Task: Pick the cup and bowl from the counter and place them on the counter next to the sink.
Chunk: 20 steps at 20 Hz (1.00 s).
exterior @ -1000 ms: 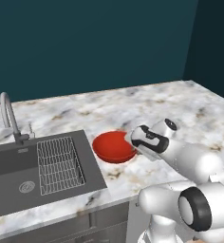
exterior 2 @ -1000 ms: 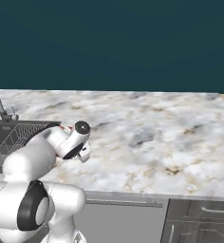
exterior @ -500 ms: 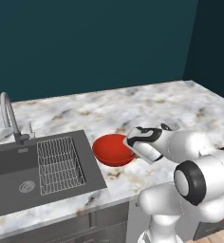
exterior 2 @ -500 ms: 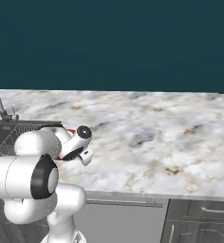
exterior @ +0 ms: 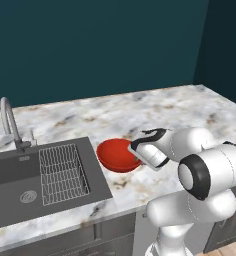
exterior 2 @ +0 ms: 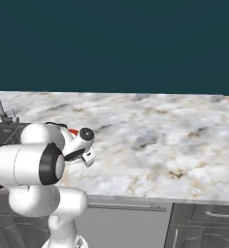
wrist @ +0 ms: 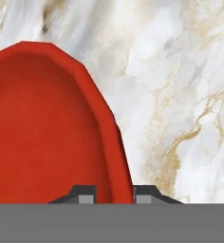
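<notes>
Bowl (wrist: 47, 128): glossy red, shallow, faceted rim

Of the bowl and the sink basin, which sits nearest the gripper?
The red bowl: its rim runs between the gripper fingertips, while the sink lies further left.

The gripper holds the red bowl (exterior: 116, 155) by its rim above the marble counter, just beside the sink's (exterior: 20, 185) right edge. In the hand view the bowl (wrist: 47, 128) is held above white, tan-veined counter (wrist: 180, 95).
</notes>
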Motion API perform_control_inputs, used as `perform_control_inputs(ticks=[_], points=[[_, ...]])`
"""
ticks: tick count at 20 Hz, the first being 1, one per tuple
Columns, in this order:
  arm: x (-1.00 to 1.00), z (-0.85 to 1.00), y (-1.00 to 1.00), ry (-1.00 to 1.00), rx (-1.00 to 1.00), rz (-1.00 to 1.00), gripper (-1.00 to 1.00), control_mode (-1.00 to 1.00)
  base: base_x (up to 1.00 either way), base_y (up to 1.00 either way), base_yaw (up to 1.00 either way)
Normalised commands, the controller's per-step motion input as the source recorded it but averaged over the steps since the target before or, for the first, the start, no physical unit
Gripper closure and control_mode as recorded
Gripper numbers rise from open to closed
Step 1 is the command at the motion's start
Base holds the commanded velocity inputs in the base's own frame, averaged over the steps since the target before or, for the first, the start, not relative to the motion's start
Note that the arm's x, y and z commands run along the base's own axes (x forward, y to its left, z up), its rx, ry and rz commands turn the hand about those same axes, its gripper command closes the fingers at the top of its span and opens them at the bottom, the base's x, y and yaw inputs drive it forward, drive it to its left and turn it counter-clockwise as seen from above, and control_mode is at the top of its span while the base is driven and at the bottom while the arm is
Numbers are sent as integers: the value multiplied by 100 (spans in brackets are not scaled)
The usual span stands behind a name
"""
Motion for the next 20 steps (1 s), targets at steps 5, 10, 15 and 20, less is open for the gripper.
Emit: perform_control_inputs(ticks=[5,10,15,20], points=[[0,0,0,0,0,0,100,-100,0,0,0],[0,12,0,0,0,0,100,-100,0,0,0],[-8,52,0,-4,0,0,100,-100,0,0,0],[-7,42,0,-5,0,0,100,-100,0,0,0]])
